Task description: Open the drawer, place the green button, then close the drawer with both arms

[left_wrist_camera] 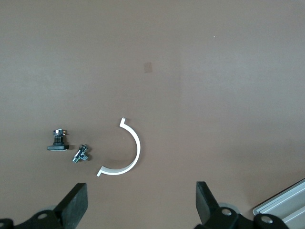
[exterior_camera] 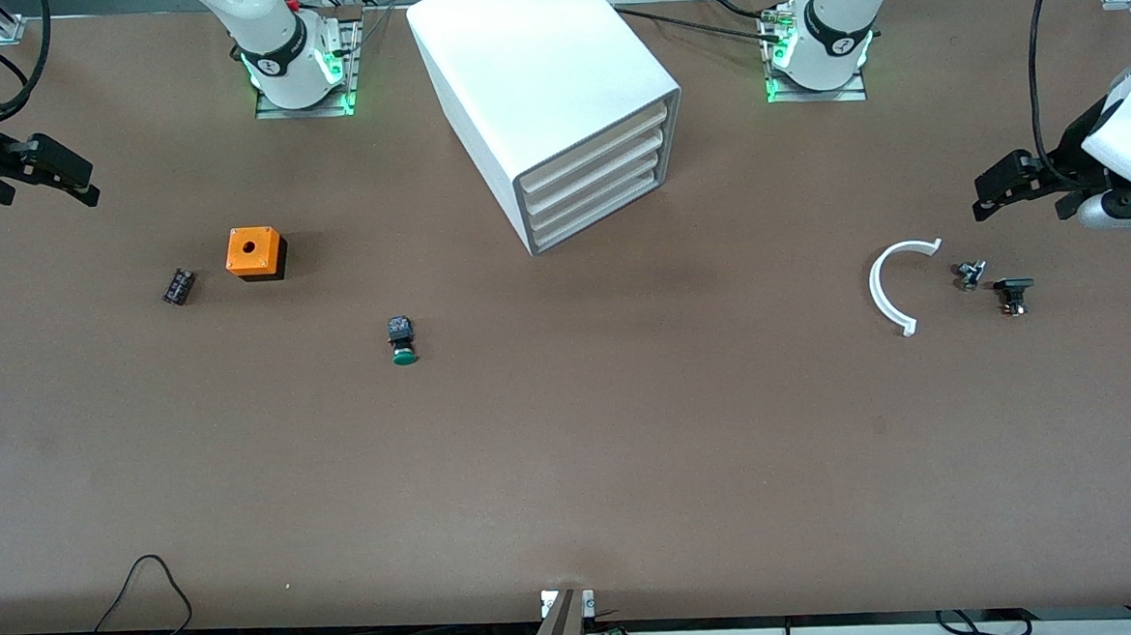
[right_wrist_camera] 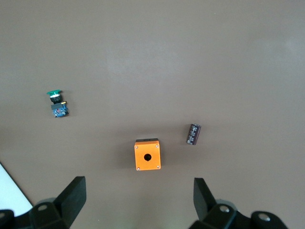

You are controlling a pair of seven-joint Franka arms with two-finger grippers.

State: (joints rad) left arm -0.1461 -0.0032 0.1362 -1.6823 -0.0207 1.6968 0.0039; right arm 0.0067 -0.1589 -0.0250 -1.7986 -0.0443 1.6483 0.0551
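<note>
Front view alone shows cabinet (exterior_camera: 554, 105) drawer (exterior_camera: 598, 192) shut, right wrist view shows button (right_wrist_camera: 58, 104), both grippers wide open, empty

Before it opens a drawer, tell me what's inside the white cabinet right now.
The cabinet shows four white drawers, all pushed shut, including the lower drawer. Their fronts hide whatever is inside. The button is not in it; it lies on the table.

Even overhead light, soft shadows.
</note>
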